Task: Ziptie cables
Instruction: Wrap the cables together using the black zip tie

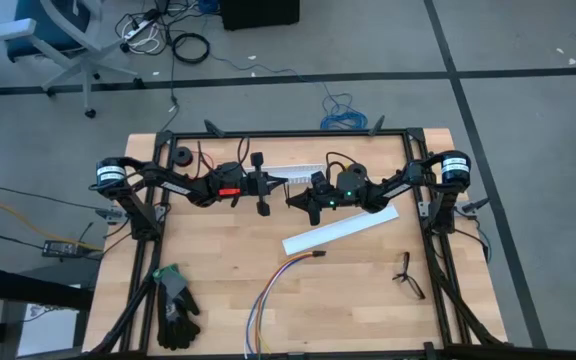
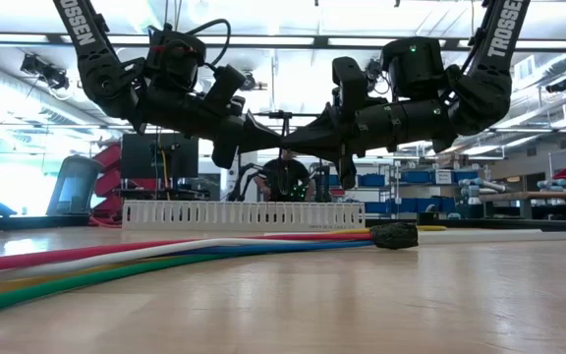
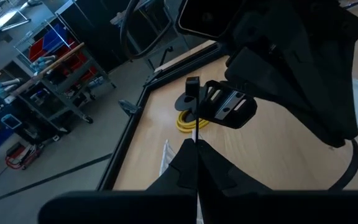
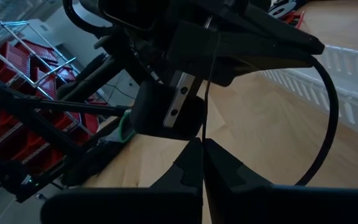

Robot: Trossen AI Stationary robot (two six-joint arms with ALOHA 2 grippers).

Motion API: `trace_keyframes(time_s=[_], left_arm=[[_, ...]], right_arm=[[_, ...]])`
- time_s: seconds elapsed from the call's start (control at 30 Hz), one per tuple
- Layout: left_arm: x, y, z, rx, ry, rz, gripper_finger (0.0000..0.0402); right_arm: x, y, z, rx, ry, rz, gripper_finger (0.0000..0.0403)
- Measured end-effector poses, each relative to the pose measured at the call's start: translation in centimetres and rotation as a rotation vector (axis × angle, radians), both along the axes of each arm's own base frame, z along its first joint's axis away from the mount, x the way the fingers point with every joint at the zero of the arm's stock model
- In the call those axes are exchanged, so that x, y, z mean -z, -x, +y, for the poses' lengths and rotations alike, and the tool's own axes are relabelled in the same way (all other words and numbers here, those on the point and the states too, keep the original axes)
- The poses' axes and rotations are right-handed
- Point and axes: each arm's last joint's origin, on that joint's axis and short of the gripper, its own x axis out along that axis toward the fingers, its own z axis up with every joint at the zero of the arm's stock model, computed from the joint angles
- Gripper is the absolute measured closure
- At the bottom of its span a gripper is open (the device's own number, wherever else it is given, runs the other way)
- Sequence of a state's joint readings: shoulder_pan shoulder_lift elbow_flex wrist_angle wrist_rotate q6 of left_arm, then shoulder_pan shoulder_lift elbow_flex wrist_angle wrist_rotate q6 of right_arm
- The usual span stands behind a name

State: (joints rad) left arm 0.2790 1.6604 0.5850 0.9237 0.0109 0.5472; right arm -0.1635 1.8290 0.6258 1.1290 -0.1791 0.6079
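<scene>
Pale wood filled my overhead view: the butcher-block table (image 1: pixel 368 290) carried the loose bundle of thin coloured cables (image 1: pixel 268 295) near its front edge, well apart from both arms. The left gripper (image 1: pixel 274 184) and the right gripper (image 1: pixel 294 197) almost met nose to nose above the table's far half, over a long white slotted plastic channel (image 1: pixel 340 229); a pair of black gloves (image 1: pixel 175 308) lay at the front left and a small black forked object (image 1: pixel 407 275) at the right. From table height, I saw both grippers raised clear of the wood, tips a little apart, with the cables (image 2: pixel 116 261) lying flat in front. On the left wrist camera, my closed left fingers (image 3: pixel 185 163) pinched the very thin black plastic ziptie (image 3: pixel 196 127), which curved to the right gripper opposite. On the right wrist camera, the right fingers (image 4: pixel 191 163) were likewise clamped narrow on that strip (image 4: pixel 210 74).
</scene>
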Motion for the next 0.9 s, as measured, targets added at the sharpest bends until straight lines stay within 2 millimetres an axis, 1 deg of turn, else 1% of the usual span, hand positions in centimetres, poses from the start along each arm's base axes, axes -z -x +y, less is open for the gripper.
trace_keyframes(time_s=[0.43, 0.73, 0.9], left_arm=[[0.0, 0.0, 0.03, -0.013, -0.001, 0.001, 0.0401], [0.01, -0.17, -0.59, 0.012, 0.001, 0.001, 0.0401], [0.0, -0.17, -0.58, 0.006, 0.0, 0.001, 0.0401]], right_arm=[[-0.16, -0.02, 0.06, -0.023, 0.01, -0.016, 0.0403], [-0.19, 0.12, -0.91, 0.03, -0.01, -0.019, 0.0403], [-0.22, 0.12, -0.86, 0.005, -0.02, -0.022, 0.0403]])
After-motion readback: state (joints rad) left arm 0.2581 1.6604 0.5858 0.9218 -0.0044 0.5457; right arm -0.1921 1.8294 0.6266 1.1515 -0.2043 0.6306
